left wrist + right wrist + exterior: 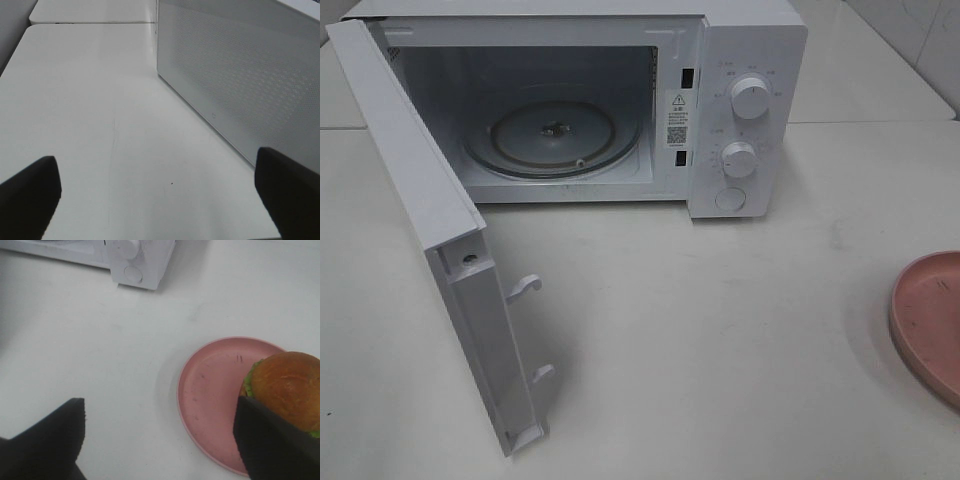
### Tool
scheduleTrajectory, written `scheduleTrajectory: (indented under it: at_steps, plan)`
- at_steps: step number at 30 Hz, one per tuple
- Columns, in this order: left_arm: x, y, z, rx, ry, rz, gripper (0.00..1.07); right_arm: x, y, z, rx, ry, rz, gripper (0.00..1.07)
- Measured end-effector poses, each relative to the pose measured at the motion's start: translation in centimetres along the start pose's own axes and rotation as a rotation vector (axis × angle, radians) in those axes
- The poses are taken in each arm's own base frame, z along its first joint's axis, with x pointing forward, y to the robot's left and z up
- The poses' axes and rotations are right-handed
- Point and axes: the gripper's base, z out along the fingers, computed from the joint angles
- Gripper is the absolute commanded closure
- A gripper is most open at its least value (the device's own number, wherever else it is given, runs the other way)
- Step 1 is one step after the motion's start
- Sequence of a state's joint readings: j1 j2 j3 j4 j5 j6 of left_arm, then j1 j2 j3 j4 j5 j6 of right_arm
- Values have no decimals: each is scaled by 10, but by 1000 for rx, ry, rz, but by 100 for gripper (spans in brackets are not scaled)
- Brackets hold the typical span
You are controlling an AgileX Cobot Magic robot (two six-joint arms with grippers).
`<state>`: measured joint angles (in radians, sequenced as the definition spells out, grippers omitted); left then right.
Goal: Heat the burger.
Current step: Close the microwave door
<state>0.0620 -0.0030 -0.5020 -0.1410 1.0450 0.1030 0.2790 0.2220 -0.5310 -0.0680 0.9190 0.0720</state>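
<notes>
The burger (290, 385), with a golden-brown bun and a green lettuce edge, sits on the right side of a round pink plate (210, 390) in the right wrist view. My right gripper (160, 440) hangs open above the table beside the plate. One of its dark fingers (270, 445) overlaps the burger's near edge, and nothing sits between the fingers. My left gripper (157, 200) is open and empty over bare table next to the microwave door (240, 70). In the exterior high view neither gripper shows and the burger is out of frame.
The white microwave (745, 60) stands at the back with its door (420, 200) swung wide toward the front left. Its glass turntable (555, 135) is bare. The pink plate (930, 320) lies at the table's right edge. The microwave's knob corner (145, 260) shows beyond the plate.
</notes>
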Motion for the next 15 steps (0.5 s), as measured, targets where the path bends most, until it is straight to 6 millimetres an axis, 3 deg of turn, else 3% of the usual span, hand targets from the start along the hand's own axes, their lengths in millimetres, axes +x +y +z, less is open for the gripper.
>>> scheduleTrajectory:
  at_steps: [9, 15]
  plan:
    - [0, 0, 0, 0, 0, 0, 9, 18, -1, -28, 106, -117, 82, 31]
    - [0, 0, 0, 0, 0, 0, 9, 31, 0, -29, 142, -90, 115, 33]
